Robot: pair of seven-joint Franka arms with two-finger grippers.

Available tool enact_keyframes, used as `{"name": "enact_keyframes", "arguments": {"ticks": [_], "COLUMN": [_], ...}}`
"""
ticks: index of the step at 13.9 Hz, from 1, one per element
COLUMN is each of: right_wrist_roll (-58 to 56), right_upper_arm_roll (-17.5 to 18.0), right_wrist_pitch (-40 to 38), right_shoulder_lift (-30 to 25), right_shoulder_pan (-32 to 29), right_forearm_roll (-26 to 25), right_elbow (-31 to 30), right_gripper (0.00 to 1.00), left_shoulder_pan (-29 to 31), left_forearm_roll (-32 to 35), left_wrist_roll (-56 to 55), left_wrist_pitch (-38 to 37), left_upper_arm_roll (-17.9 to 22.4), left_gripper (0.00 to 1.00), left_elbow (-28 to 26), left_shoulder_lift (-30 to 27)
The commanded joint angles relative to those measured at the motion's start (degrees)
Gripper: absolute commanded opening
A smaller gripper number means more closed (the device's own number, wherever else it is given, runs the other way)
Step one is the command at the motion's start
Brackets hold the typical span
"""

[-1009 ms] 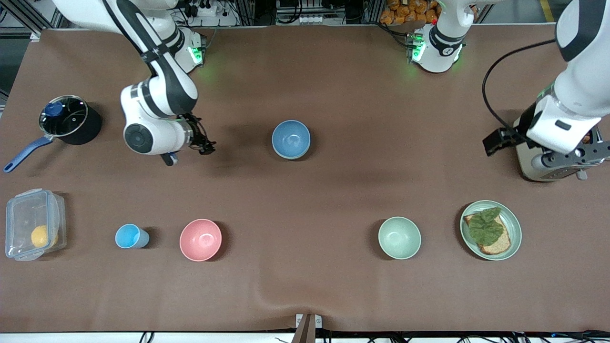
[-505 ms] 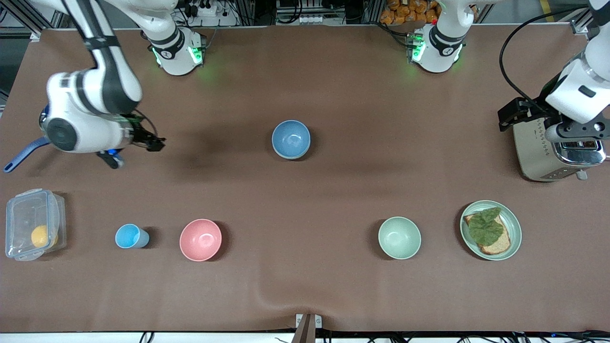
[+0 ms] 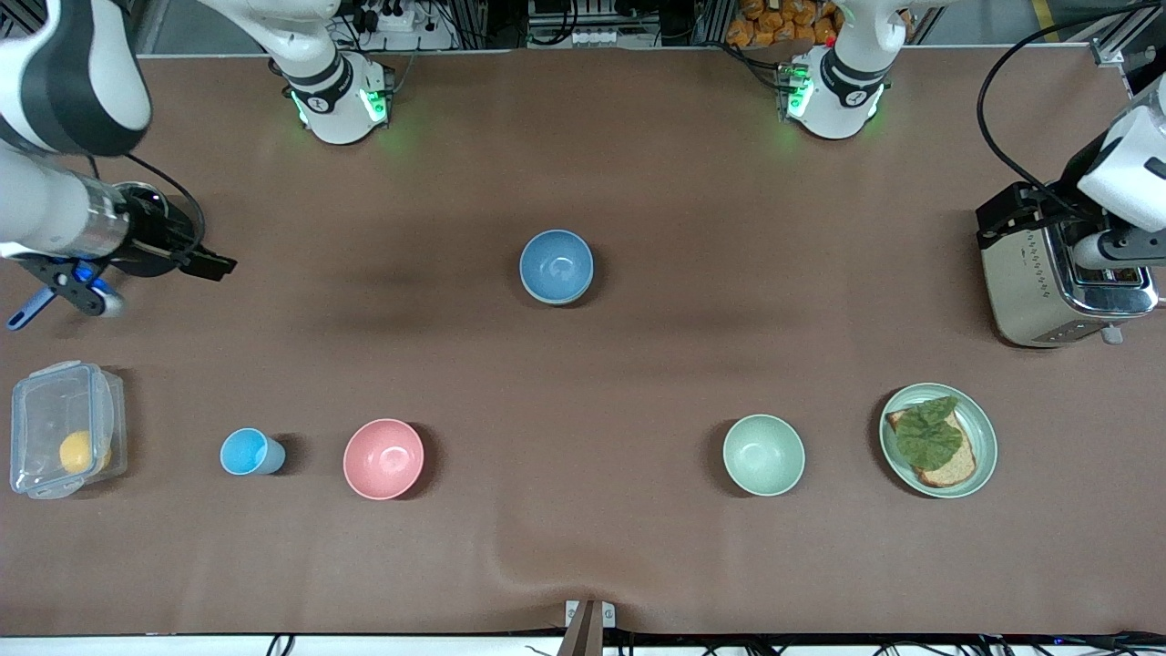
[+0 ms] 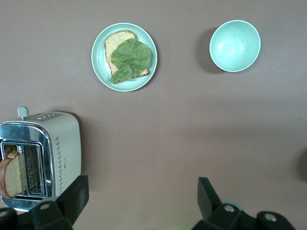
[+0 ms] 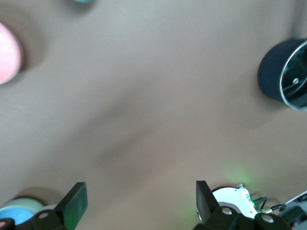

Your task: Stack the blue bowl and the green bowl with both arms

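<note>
The blue bowl [image 3: 556,266] sits upright in the middle of the table. The green bowl [image 3: 763,455] [image 4: 235,45] stands nearer the front camera, toward the left arm's end, beside the toast plate. Both bowls are empty and apart from each other. My right gripper [image 3: 82,290] [image 5: 139,201] hangs open over the pot's handle at the right arm's end, with nothing between its fingers. At the left arm's end, my left gripper [image 3: 1125,251] [image 4: 141,199] hovers open above the toaster and is also empty.
A dark pot [image 3: 178,232] [image 5: 285,74], a clear box [image 3: 64,428] holding a yellow fruit, a light-blue cup [image 3: 250,452] and a pink bowl [image 3: 383,458] [image 5: 7,52] occupy the right arm's end. A toaster [image 3: 1061,282] [image 4: 41,160] and a green plate with toast [image 3: 938,439] [image 4: 124,56] stand at the left arm's end.
My right arm swung from beside the blue bowl out to over the pot. My left arm drew back toward the table's end over the toaster. Both grippers stayed open; no bowl moved.
</note>
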Motion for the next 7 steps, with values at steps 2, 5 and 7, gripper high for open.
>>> {"name": "enact_keyframes", "arguments": {"ticks": [2, 5, 7], "right_wrist_roll": [-1.31, -5.15, -11.13], "right_upper_arm_roll": [0.76, -0.30, -1.08], "right_wrist_pitch": [-5.41, -8.04, -9.02], "right_shoulder_lift": [0.74, 0.66, 0.57], "right_shoulder_pan": [1.82, 3.05, 3.40], "right_forearm_roll": [-0.13, -0.04, 0.05], "right_elbow": [12.38, 18.37, 20.75], "right_gripper": [1.00, 1.00, 1.00], "left_shoulder_pan": [0.64, 0.73, 0.99], "left_forearm_roll": [-1.11, -0.94, -1.11], "left_wrist_roll": [1.32, 1.32, 1.32], "left_wrist_pitch": [-0.99, -0.99, -0.99], "left_upper_arm_roll": [-0.14, -0.14, -0.05], "left_gripper": [1.00, 1.00, 1.00], "left_elbow": [0.59, 0.68, 0.68], "left_shoulder_lift": [0.52, 0.52, 0.43]}}
